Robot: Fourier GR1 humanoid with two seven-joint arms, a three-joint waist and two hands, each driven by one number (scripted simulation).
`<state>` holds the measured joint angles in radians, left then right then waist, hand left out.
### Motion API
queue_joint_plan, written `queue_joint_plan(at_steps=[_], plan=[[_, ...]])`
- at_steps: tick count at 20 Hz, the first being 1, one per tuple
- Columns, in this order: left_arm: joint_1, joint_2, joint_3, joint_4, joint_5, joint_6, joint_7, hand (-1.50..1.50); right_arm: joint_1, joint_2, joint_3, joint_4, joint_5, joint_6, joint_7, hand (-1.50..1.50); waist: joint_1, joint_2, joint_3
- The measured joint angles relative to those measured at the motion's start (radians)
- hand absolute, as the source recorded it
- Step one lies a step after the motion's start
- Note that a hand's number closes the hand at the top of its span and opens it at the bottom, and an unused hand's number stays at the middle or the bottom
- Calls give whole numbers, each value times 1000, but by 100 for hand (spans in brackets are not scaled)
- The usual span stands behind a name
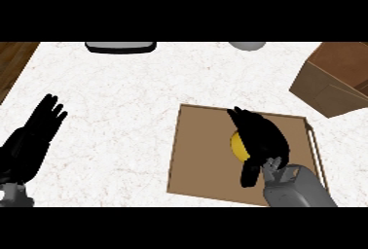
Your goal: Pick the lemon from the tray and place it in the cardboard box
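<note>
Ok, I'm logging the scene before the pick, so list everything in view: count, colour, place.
counter: one, white marbled, fills most of the view
tray: one, brown, flat, right of centre
lemon: one, yellow, on the tray, mostly hidden under the right hand
cardboard box: one, brown, open, upper right corner
dark-rimmed object: one, grey and black, far edge, cut off
grey rounded object: one, far edge, cut off
left hand: one, black, open, resting at left edge
right hand: one, black, curled over the lemon

white marbled counter point(137, 92) under even light, dark wood floor point(13, 61) at left.
</note>
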<state>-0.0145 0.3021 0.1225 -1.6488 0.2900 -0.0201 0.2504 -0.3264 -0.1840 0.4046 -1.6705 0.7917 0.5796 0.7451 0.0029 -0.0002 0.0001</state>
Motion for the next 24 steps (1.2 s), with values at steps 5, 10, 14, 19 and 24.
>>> queue_joint_plan(at_steps=[5, 10, 14, 19, 24], plan=[[-12, -16, 16, 18, -14, -18, -2, 0, 3, 21, -16, 49, 44, 3, -31, -150, 0, 0, 0], [15, -33, 26, -24, -20, -33, 15, 0, 9, 39, -25, 99, 82, 5, -70, -150, 1, 0, 0], [6, -48, 34, -29, -31, -32, 26, 0, -9, 63, -40, 160, 113, 3, -92, -150, 1, 0, 0], [-4, -61, 39, -21, -53, -36, 28, 0, 19, 58, -51, 188, 147, -13, -138, -150, 0, 0, 0], [-34, -60, 56, 9, -57, -55, 30, 0, 19, 59, -74, 210, 177, -30, -178, -150, -1, 0, 0]])
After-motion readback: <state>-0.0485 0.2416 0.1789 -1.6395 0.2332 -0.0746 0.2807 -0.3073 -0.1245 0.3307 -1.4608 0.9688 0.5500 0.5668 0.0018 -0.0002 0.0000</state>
